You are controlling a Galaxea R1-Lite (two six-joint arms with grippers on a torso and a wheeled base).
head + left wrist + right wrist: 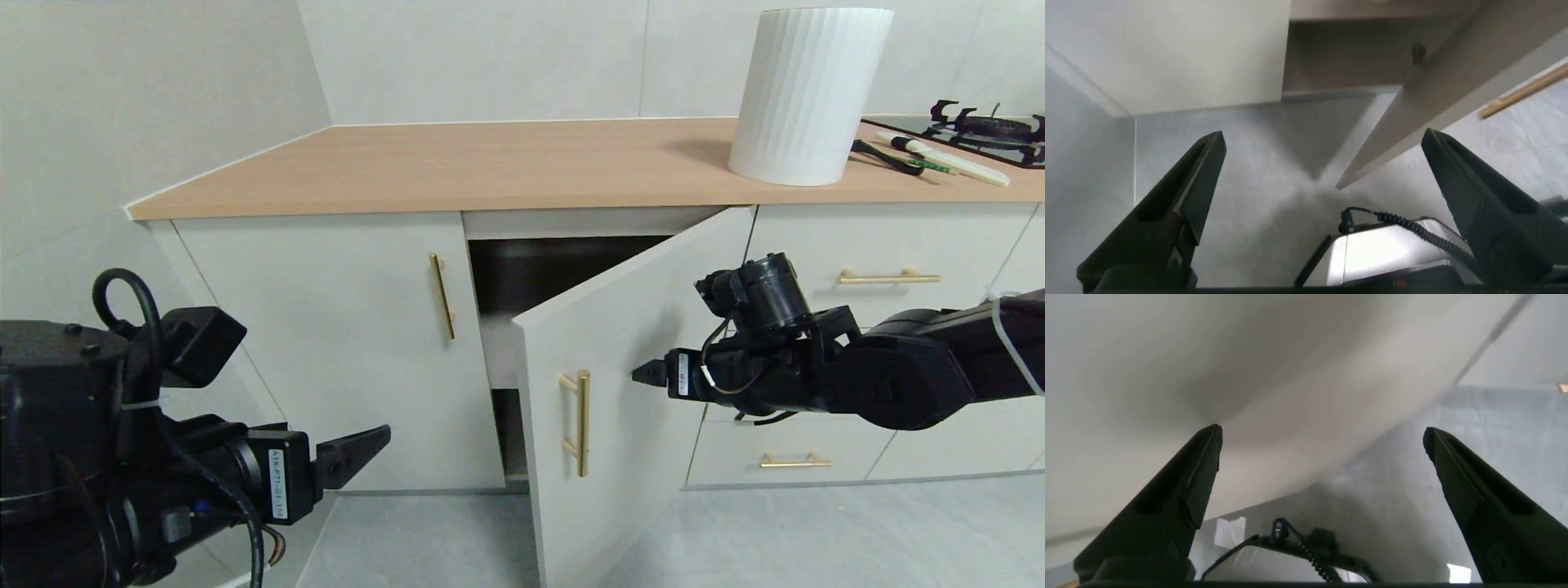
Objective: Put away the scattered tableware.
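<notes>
The utensils (951, 162) lie on the wooden counter (490, 163), just beside a white ribbed container (808, 94). Below them a cabinet door (637, 327) stands ajar. The right gripper (645, 374) hovers near its gold handle (581, 420), and the left gripper (371, 445) sits low; both are spread wide and empty.

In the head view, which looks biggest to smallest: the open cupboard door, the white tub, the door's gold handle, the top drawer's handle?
1. open cupboard door
2. white tub
3. door's gold handle and top drawer's handle look alike; the door's is nearer, so I won't rank them.
</notes>
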